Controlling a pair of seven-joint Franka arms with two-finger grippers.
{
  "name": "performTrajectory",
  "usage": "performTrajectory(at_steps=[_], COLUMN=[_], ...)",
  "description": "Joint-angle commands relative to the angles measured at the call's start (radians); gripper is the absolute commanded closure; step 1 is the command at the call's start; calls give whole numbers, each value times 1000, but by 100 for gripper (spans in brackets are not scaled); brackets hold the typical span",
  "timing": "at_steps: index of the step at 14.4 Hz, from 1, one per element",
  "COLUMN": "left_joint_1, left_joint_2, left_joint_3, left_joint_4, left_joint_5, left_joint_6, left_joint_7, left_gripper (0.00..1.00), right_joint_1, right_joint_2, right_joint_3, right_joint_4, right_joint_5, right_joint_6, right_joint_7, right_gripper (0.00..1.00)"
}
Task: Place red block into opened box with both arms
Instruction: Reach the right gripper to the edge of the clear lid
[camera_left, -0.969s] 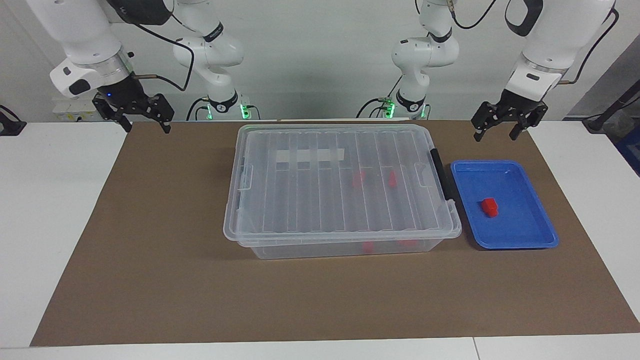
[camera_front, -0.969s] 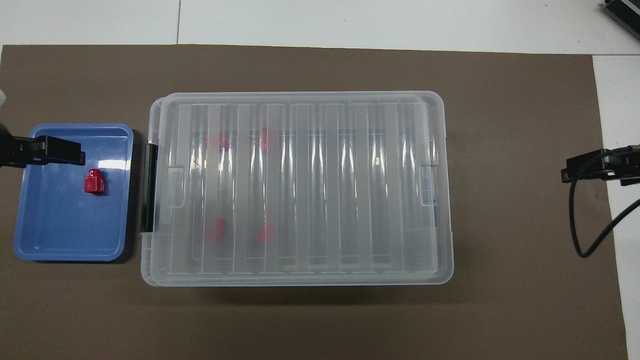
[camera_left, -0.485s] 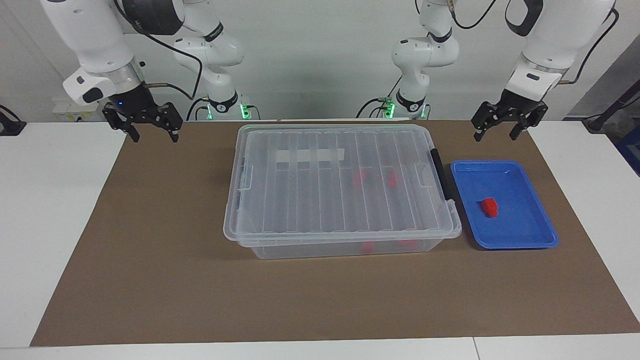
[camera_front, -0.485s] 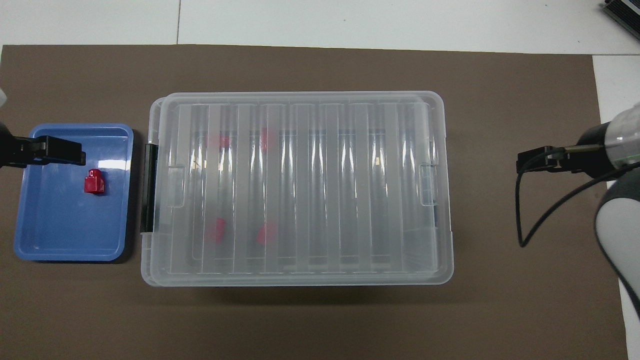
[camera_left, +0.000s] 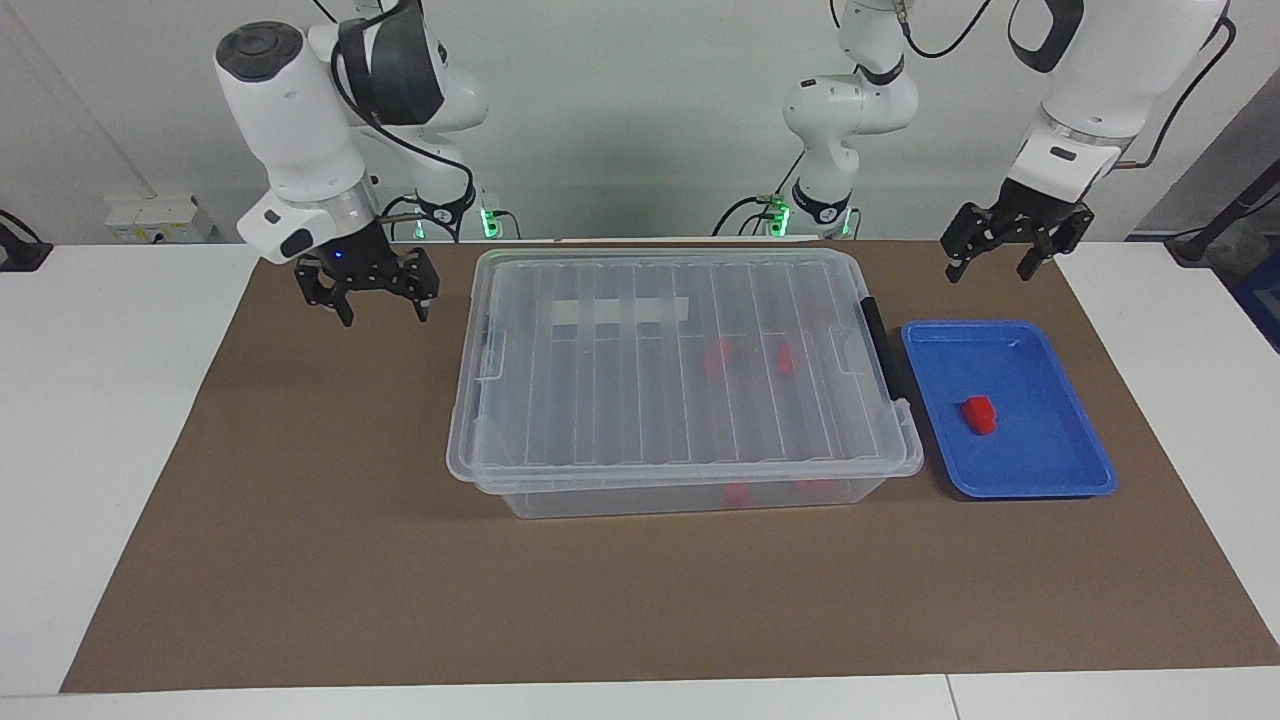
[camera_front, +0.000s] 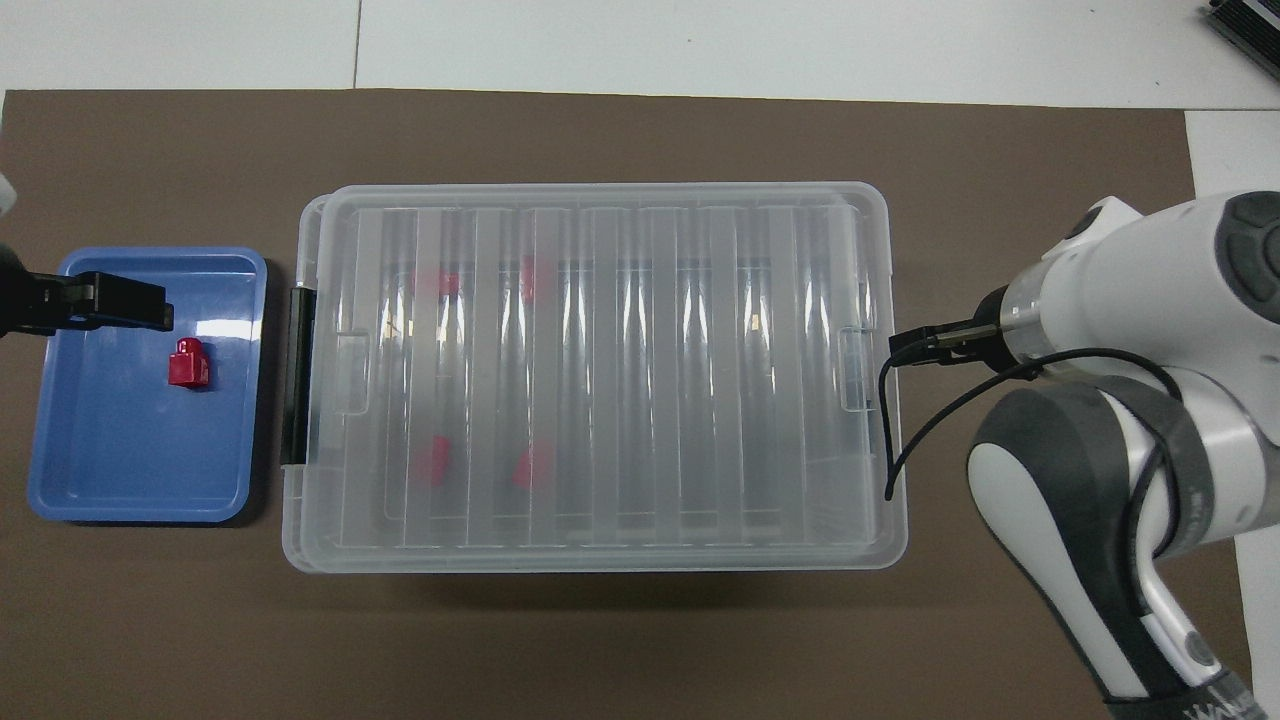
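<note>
A tiny red block (camera_left: 979, 413) (camera_front: 188, 363) lies in a shallow blue tray (camera_left: 1030, 490) (camera_front: 140, 515) at the left arm's end of the table. Beside the tray stands the large clear box (camera_left: 600, 400) (camera_front: 650, 400), its ribbed lid closed flat on top and its black handle (camera_left: 885, 350) facing the tray. Several more red blocks (camera_left: 718, 357) show blurred through the lid. My left gripper (camera_left: 988, 272) hangs open and empty over the tray's edge. My right gripper (camera_left: 385, 318) hangs open and empty over the mat, by the box's end toward the right arm.
A brown mat (camera_left: 300, 550) covers the table under the box and tray, with white tabletop around it. In the overhead view the right arm's black gripper and a black cable (camera_front: 900, 430) reach the box's end latch (camera_front: 855, 370).
My right arm has swung in from the table's edge toward the box and come lower, gripper still open. The left arm, box, tray and red block have not moved.
</note>
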Motion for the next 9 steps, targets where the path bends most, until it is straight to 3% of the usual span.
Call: performTrajectory(at_steps=[1,9], left_joint_1=[-8,-4], left_joint_2=[-14,-14], left_joint_3=[5,6], left_joint_4=[-7,-9], left_joint_5=[10,10], left_joint_6=[-7,-8], left_joint_7=[-5,-3], left_gripper=[0,0], right_joint_1=[-1,1], right_joint_2=[-8,0], right_joint_3=[0,2], right_joint_4=[-38,-98], right_joint_5=[18,22], right_joint_6=[29,89], right_joint_7=[6,11], right_gripper=[0,0])
